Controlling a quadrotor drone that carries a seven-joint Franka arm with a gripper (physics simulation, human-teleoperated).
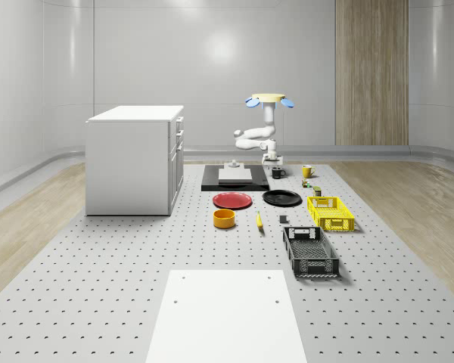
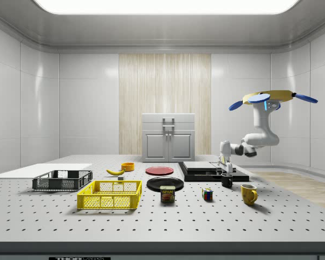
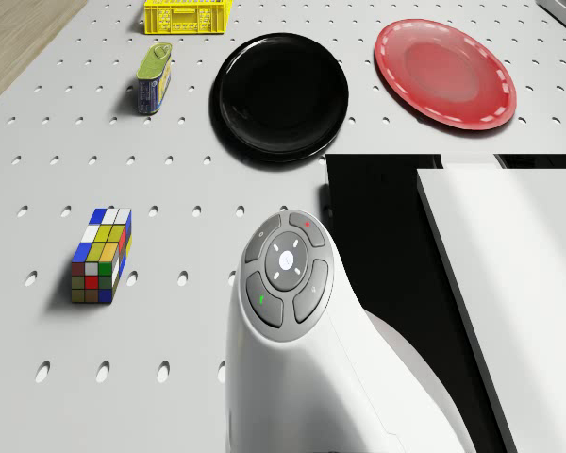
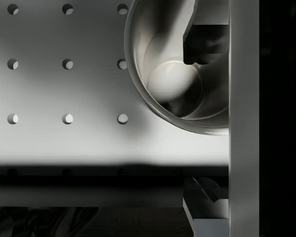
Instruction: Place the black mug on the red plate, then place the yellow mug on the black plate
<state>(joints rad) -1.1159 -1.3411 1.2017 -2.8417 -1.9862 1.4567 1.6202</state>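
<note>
The black mug (image 1: 278,172) stands on the perforated table beside the black platform (image 1: 212,181). The drone (image 1: 268,98) hovers above it, and its arm reaches down. My gripper (image 1: 273,164) hangs just over the mug (image 2: 227,181) and is open. In the wrist view the gripper (image 4: 204,120) straddles the mug's rim (image 4: 158,111): one finger (image 4: 203,34) is over the hollow and the other outside it. The yellow mug (image 1: 307,171) stands to the whole-scene view's right. The red plate (image 1: 233,200) and black plate (image 1: 281,198) lie side by side nearer the camera.
A white slab (image 1: 234,175) lies on the black platform. A tin (image 2: 168,194) and a colour cube (image 2: 207,194) sit near the plates. Further off are a yellow crate (image 1: 330,212), a black crate (image 1: 310,251), an orange bowl (image 1: 225,218), a banana (image 1: 259,221) and a white cabinet (image 1: 135,159).
</note>
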